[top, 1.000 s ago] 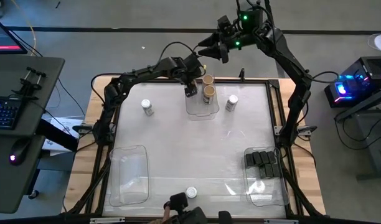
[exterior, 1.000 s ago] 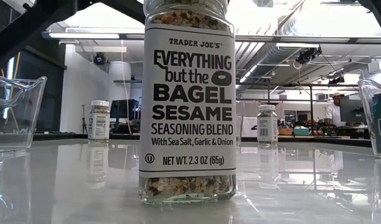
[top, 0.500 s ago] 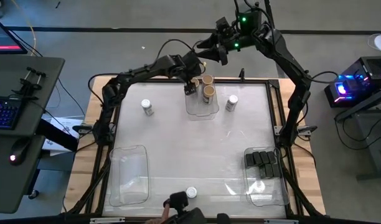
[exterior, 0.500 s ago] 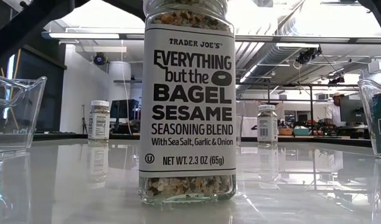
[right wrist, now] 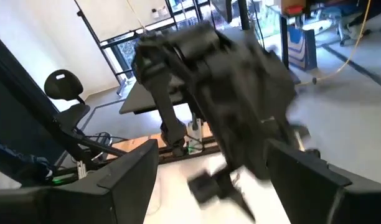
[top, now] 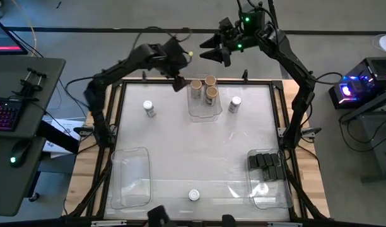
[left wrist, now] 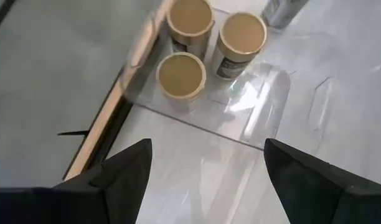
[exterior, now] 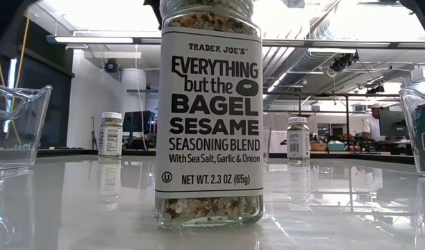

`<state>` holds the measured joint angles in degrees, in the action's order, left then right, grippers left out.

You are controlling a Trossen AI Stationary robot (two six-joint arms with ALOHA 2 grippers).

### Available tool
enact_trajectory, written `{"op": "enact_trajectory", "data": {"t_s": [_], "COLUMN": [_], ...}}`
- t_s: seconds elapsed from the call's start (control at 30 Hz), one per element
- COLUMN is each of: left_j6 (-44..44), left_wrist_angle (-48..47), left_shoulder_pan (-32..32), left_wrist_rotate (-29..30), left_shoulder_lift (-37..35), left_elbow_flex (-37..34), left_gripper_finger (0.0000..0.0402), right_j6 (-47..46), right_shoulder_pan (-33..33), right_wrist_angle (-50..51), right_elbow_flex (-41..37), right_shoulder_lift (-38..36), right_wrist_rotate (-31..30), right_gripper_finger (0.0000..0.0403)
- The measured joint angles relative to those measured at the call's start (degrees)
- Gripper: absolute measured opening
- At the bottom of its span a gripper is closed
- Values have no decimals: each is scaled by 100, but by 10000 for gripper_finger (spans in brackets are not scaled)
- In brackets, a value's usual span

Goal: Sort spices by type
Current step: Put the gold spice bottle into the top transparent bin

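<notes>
Three tan-lidded spice jars (top: 210, 81) (left wrist: 181, 74) stand upright in a clear bin (top: 204, 108) at the table's far middle. White-lidded jars stand on the table at the far left (top: 149, 108), far right (top: 234, 104) and near edge (top: 193, 195); the near one fills the low view (exterior: 211, 118). Black boxes (top: 267, 165) lie in the near-right bin. My left gripper (top: 180, 82) (left wrist: 206, 171) hangs open above the bin's left far corner with nothing between its fingers. My right gripper (top: 213, 54) (right wrist: 212, 180) stays open, high over the far edge.
An empty clear bin (top: 128, 176) sits at the near left. The near-right bin (top: 269, 192) holds the boxes. The table's wooden far edge (left wrist: 106, 118) runs just beside the jar bin. Bare white tabletop lies in the middle between the bins.
My left gripper has risen from the far bin and drawn back toward the table's far left, still open, uncovering a third tan-lidded jar standing in the bin. A person's hand at the near edge has pulled away; the near jar stays put.
</notes>
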<state>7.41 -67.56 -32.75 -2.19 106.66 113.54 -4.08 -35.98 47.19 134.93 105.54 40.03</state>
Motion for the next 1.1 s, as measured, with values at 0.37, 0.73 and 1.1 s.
{"op": "enact_trajectory", "data": {"t_s": [0.37,0.73,1.1], "left_j6": [-1448,-2604,-2594], "left_wrist_angle": [2851,2921,715], "left_shoulder_pan": [293,1259,298], "left_wrist_rotate": [-211,1003,1008], "left_shoulder_lift": [-3071,-5131,-4320], "left_elbow_flex": [-4209,-6080,-5381], "left_gripper_finger": [296,296,296], "right_j6": [550,477,-939], "right_shoulder_pan": [-78,410,870], "right_wrist_angle": [2075,1974,-436], "right_elbow_flex": [0,-652,-2604], "right_shoulder_lift": [-118,-129,-114], "right_wrist_rotate": [-332,-1005,-1041], "right_gripper_finger": [287,287,287]}}
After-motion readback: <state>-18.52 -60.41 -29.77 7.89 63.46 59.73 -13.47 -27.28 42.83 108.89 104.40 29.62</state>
